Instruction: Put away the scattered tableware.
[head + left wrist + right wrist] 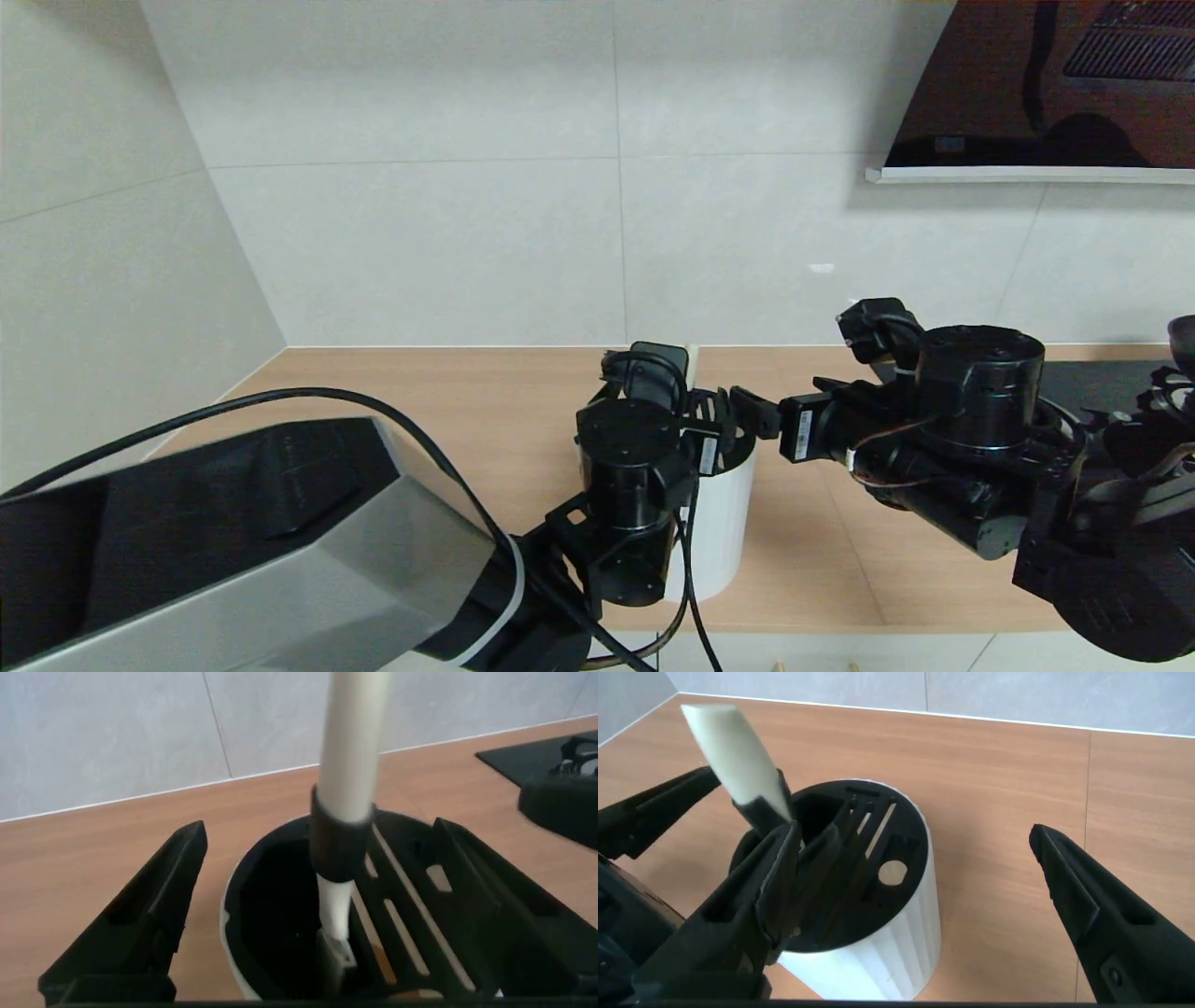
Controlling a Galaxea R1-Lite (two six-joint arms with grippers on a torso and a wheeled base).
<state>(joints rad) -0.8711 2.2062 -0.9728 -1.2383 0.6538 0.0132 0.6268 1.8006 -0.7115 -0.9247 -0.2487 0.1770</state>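
Observation:
A white utensil holder [724, 523] [896, 929] with a black slotted insert [411, 924] stands on the wooden counter [448, 392]. A utensil with a cream handle [350, 737] [729, 742] and a black collar stands upright in the holder's large compartment. My left gripper [686, 403] [316, 833] hovers just above the holder, open, one finger on each side of the handle and not touching it. My right gripper [747, 411] [912, 833] is open beside the holder's rim, reaching in from the right with nothing between its fingers.
A black stove top [1083, 383] [551, 751] lies on the counter to the right. A dark range hood [1055, 84] hangs on the tiled wall above it. Bare counter extends left and behind the holder, and the front edge [840, 627] is close.

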